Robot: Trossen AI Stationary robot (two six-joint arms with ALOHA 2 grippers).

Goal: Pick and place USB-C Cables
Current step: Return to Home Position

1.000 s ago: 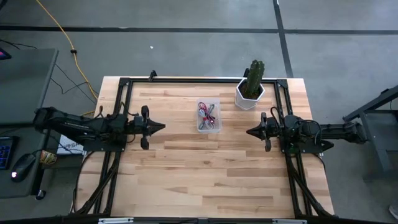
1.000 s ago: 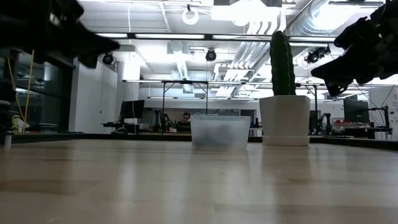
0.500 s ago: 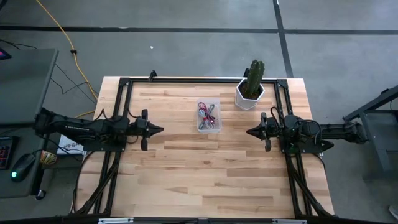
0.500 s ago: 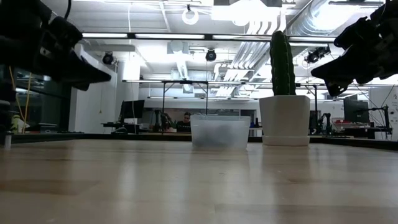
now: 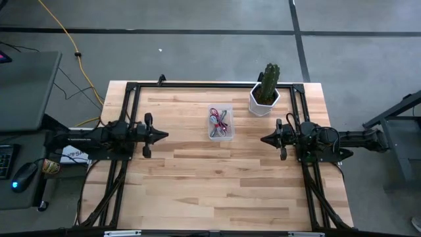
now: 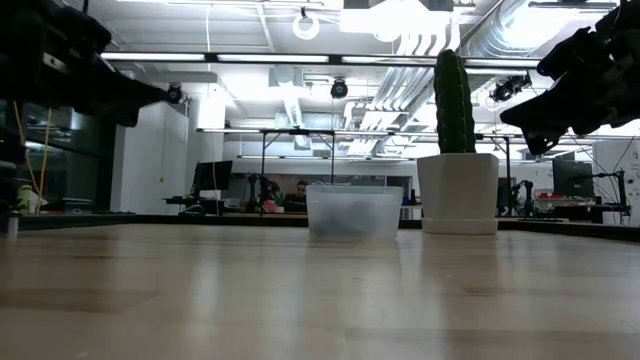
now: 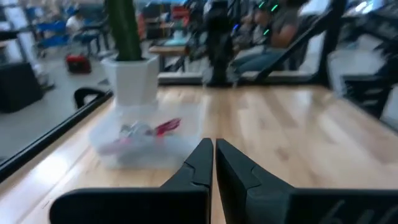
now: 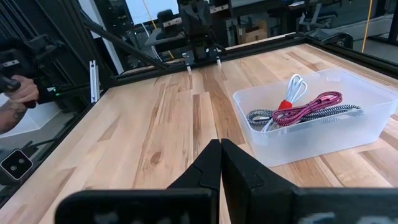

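A clear plastic bin (image 5: 221, 123) stands on its base mid-table, toward the far edge. Inside lie the USB-C cables (image 8: 305, 106): a grey one (image 8: 261, 116), a whitish one with a red spot (image 8: 293, 87), a dark red one (image 8: 318, 101) and a black one beneath. My left gripper (image 5: 164, 134) hovers shut, left of the bin, pointing at it (image 7: 213, 148). My right gripper (image 5: 263, 139) hovers shut, right of the bin (image 8: 220, 147). Both hang above the tabletop in the low view (image 6: 172, 93) (image 6: 512, 115).
A cactus in a white pot (image 5: 264, 92) stands right of the bin, near the far edge. A black frame (image 5: 197, 85) runs round the table's edges. Bare wood (image 5: 217, 184) spreads toward the near edge. A person's hand (image 8: 15, 90) shows beyond the table's near edge.
My left gripper has drawn back a little toward the table's left edge, away from the bin. It dipped and then rose again, staying shut. My right arm and the bin have kept still.
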